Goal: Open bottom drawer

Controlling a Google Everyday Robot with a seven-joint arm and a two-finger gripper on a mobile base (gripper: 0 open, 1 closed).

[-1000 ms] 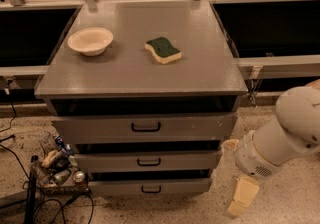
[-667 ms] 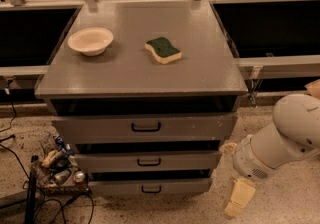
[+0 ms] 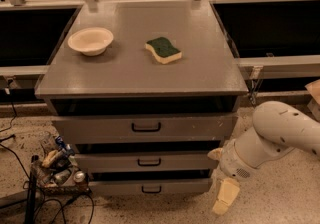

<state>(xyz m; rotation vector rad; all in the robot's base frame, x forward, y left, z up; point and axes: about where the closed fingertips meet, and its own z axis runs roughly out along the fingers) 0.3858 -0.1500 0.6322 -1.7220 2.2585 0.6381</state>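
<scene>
You're looking at a grey metal cabinet (image 3: 227, 133) with 3 drawers stacked below its flat top. The bottom drawer (image 3: 115, 187) sits lowest, just above the speckled floor (image 3: 280, 203), and has the narrowest front. Its small black loop handle (image 3: 151, 189) is centred and nothing touches it. A dark gap shows above its front panel.

Your gripper (image 3: 216, 180) hangs low at the cabinet's right front corner, just beside the right end of the bottom drawer and well apart from the handle. Its 2 cream fingers (image 3: 226, 195) stand apart, holding nothing. The white arm (image 3: 280, 128) runs up and off to the right.

On the counter (image 3: 150, 75) you have a cream bowl (image 3: 90, 41) at the left and a green-and-yellow sponge (image 3: 163, 50) near the middle, apart from each other.
</scene>
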